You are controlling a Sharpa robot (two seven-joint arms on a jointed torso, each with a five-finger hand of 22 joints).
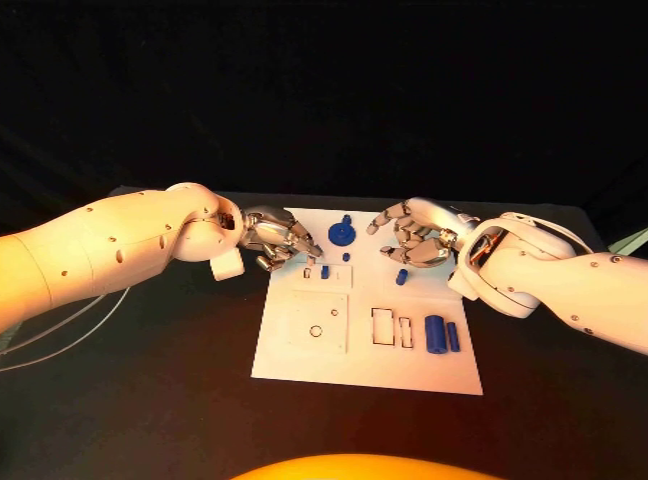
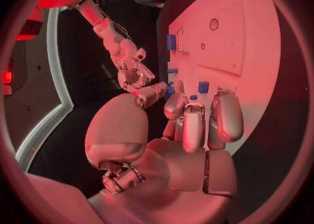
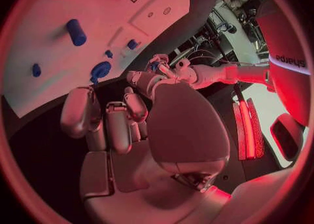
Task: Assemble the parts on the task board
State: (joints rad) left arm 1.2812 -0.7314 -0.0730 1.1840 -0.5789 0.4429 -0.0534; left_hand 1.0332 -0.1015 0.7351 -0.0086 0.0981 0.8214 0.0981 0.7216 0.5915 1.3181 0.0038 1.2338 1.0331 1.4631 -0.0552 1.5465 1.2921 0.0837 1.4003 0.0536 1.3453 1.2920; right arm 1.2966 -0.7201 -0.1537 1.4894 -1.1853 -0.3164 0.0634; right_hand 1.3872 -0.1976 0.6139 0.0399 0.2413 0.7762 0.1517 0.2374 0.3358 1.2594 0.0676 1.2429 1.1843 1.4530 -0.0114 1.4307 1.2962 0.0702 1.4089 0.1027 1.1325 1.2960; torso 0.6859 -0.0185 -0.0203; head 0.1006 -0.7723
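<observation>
The white task board (image 1: 303,352) lies in the middle of the table. At its far end a round blue part (image 1: 342,234) sits between my two hands, also seen in the right wrist view as the round part (image 3: 99,70). My left hand (image 1: 277,238) hovers at the board's far left corner with its fingers (image 2: 193,124) curled in. A pale speck shows at its fingertips (image 3: 157,67), and I cannot tell whether it is held. My right hand (image 1: 419,238) hangs over the far right part of the board, fingers (image 3: 108,124) curled with nothing in them.
Other blue parts lie on the board: a small one (image 1: 324,271) in a slot, one (image 1: 402,277) below my right hand, and a cylinder (image 1: 435,333) beside a thin piece (image 1: 453,337) at the near right. Two empty slots (image 1: 383,326) and a ring hole (image 1: 316,331) are near the front.
</observation>
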